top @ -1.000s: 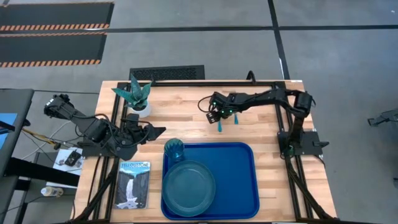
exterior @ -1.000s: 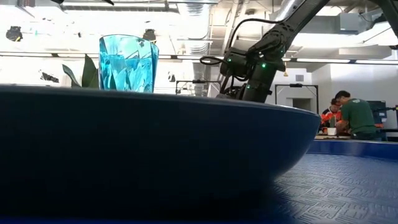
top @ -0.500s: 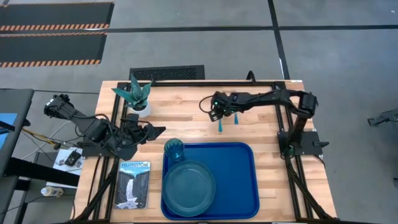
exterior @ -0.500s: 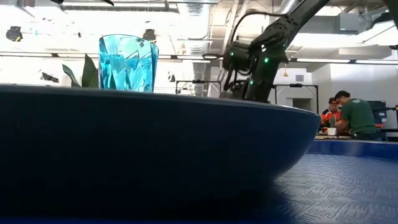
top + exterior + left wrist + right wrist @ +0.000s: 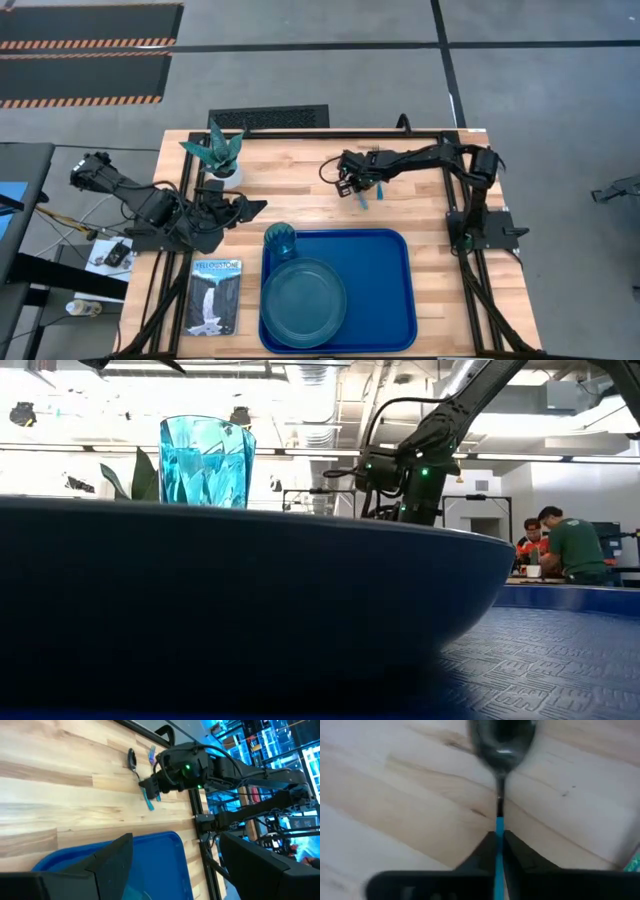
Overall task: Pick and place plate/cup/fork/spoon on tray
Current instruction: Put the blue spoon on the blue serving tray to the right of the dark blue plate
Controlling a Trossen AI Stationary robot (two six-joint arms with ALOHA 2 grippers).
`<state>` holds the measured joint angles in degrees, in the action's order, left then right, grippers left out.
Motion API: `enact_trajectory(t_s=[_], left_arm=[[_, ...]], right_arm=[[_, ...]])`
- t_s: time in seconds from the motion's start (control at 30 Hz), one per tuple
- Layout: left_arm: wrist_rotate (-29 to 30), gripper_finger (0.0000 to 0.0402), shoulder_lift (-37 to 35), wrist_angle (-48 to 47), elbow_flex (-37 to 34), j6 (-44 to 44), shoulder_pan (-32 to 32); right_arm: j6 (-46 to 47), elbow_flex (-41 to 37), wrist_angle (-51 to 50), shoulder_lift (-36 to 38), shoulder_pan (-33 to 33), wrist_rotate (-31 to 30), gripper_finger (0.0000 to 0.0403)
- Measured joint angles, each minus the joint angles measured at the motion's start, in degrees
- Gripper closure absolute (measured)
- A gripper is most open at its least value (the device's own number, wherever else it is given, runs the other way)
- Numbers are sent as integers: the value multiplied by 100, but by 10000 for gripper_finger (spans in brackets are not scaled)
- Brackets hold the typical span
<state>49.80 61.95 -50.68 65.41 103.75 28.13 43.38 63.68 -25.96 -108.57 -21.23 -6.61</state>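
The spoon [image 5: 502, 740], with a dark bowl and a light blue handle, lies at the far middle of the table. My right gripper [image 5: 350, 186] is shut on it. The fork [image 5: 152, 752] lies on the wood just beyond it, toward the right edge. The plate [image 5: 303, 297] and the cup [image 5: 281, 241] stand on the blue tray [image 5: 385, 290]. The cup is in the tray's far left corner. My left gripper [image 5: 250, 210] stands open over the table, left of the tray, with nothing between its fingers. My right gripper pinches the spoon's blue handle [image 5: 499, 827] between its two fingers [image 5: 485, 852], close to where the handle meets the metal neck. The fingers come from above, one on each side of the handle. The bowl points away past the fingertips. Whether the spoon is clear of the wood I cannot tell.
A spiky teal plant in a white pot [image 5: 222, 155] stands at the far left. A waterfall-picture booklet [image 5: 214, 296] lies left of the tray. The tray's right half [image 5: 380, 300] is bare. People sit in the room beyond the table [image 5: 570, 545].
My right gripper has shut on the spoon's handle. The handle's free end has swung a little toward the table's right edge.
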Motion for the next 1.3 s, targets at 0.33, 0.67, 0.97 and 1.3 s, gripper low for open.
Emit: enact_trajectory(t_s=[0.33, 0.67, 0.97, 1.3], left_arm=[[-288, 120, 0, -2, 0, -207, -323], [-853, 120, 0, 239, -2, -889, -1106], [-2150, 120, 87, 1354, 0, -2073, -2370], [-4118, 120, 1121, 3036, 0, -2915, -3552]], right_arm=[[-322, -44, -235, 365, -52, 292, 396], [-868, -23, -711, 1766, 405, 191, 399], [-1012, -20, -767, 3159, 1437, 176, 393], [-987, -19, -771, 3412, 2210, -31, 388]])
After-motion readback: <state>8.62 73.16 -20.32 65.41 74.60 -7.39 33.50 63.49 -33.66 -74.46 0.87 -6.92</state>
